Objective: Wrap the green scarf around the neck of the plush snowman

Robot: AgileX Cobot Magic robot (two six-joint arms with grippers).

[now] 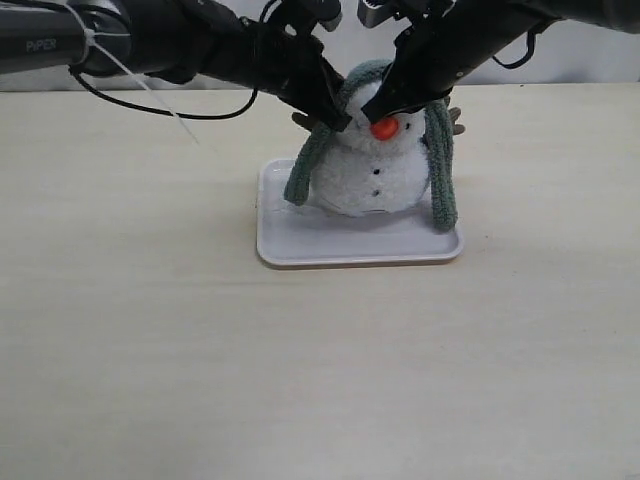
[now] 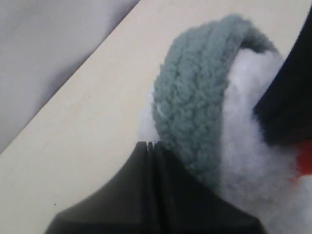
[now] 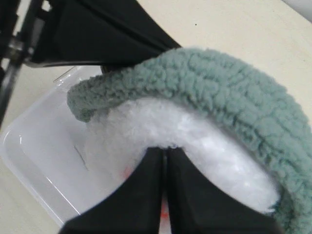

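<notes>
Nubbly knit scarf (image 1: 440,160), glossy plastic tray (image 1: 300,245)

Your two arms reach in from opposite sides and slope down toward each other, tips near together. Your left tool (image 1: 338,120) has its jaws pressed together, and so does your right tool (image 1: 378,108).

White "PIPER" lettering on the black left arm (image 1: 60,42) in the exterior view.
</notes>
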